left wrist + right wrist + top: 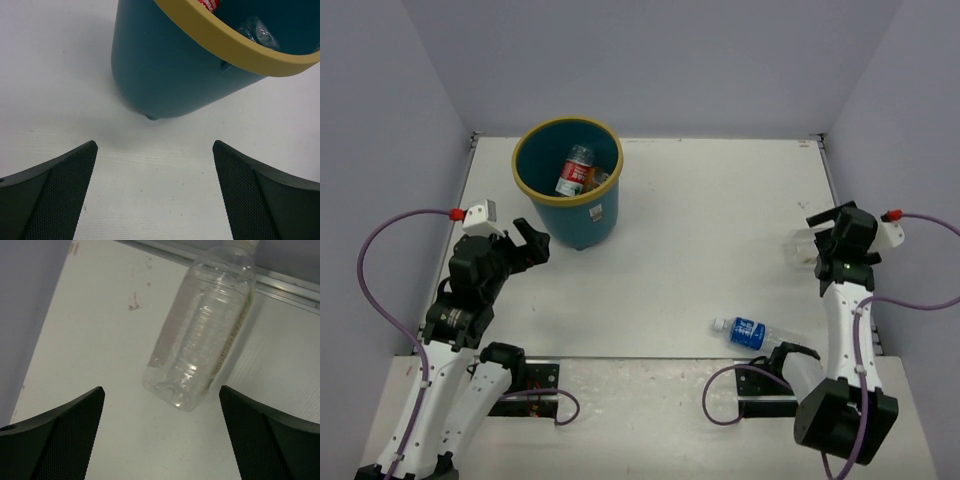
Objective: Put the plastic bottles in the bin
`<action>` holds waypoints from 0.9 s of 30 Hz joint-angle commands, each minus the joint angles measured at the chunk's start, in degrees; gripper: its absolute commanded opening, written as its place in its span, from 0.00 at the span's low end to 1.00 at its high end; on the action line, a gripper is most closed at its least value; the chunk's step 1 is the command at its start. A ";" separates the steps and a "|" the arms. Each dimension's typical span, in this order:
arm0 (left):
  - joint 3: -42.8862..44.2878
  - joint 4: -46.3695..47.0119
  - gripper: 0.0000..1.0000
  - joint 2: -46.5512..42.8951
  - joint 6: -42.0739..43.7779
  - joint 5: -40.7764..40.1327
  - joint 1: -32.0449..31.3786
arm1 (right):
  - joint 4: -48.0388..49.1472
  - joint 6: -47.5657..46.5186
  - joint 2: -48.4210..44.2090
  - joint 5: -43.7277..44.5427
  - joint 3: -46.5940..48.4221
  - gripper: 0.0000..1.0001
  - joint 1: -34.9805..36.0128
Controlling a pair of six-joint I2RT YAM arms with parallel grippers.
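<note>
done: red-labelled clear bottle [577,172] among those inside round teal yellow-rimmed plastic bin [588,218], just ahead of left tool [155,192] (spread, empty) | left: plain clear plastic bottle [205,335] just ahead of right tool [161,435] (spread, empty); blue-labelled clear bottle [748,332] behind it

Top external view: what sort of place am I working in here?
Likely a robot lab test cell, not a home: a white table boxed by plain grey walls on three sides, carrying a teal bin and a stray blue-label bottle.

White table [690,230] — faint brown marks [134,302] — enclosed by pale walls [660,60].
</note>
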 commanded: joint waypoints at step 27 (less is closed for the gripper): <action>0.05 1.75 1.00 -0.04 1.35 1.39 0.56 | -12.66 7.99 43.92 2.93 24.08 0.99 -8.97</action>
